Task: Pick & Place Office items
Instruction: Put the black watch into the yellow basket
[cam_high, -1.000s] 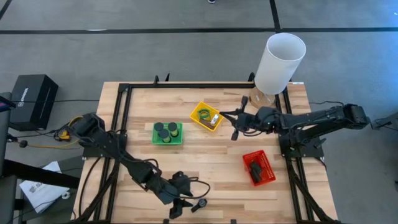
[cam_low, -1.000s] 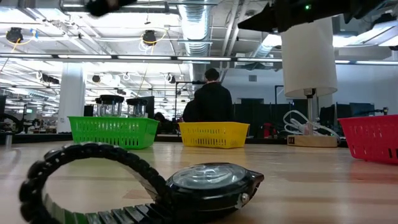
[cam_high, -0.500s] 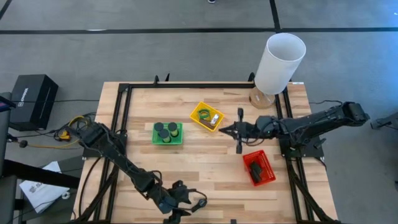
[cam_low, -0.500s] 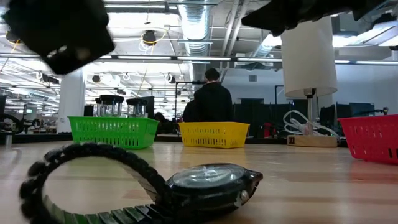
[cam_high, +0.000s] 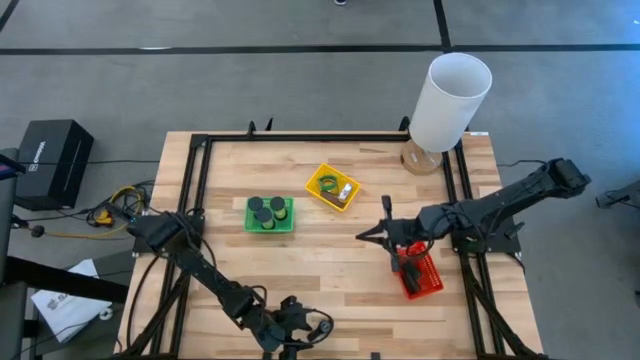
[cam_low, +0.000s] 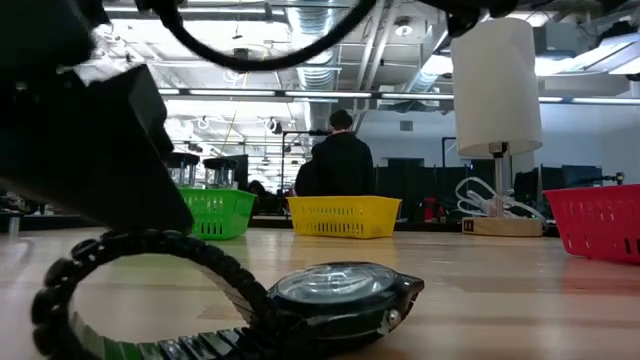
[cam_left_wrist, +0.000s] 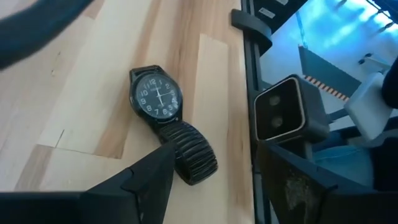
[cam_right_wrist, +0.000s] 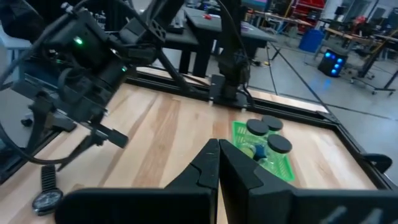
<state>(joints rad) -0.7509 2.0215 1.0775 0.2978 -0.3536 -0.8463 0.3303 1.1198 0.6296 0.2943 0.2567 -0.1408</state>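
While the left gripper hangs low over the front edge of the bench, we see its fingers spread apart with nothing between them. Just ahead of those fingers a black wristwatch lies flat on the wood, dial up, its stretch band nearest the fingertips; whether they touch it we cannot tell. From the low view the watch fills the foreground and the dark bulk of the left arm looms over its band.

Our right gripper hovers just beside the red mesh tray, on the side toward the bench's middle, with its fingers pressed together and empty. We make out a dark item lying in that tray. Clear jars with round black lids sit in the green tray, and a green ring rests in the yellow tray. A tall white cylinder stands at the far right corner. A person stands in the room behind.
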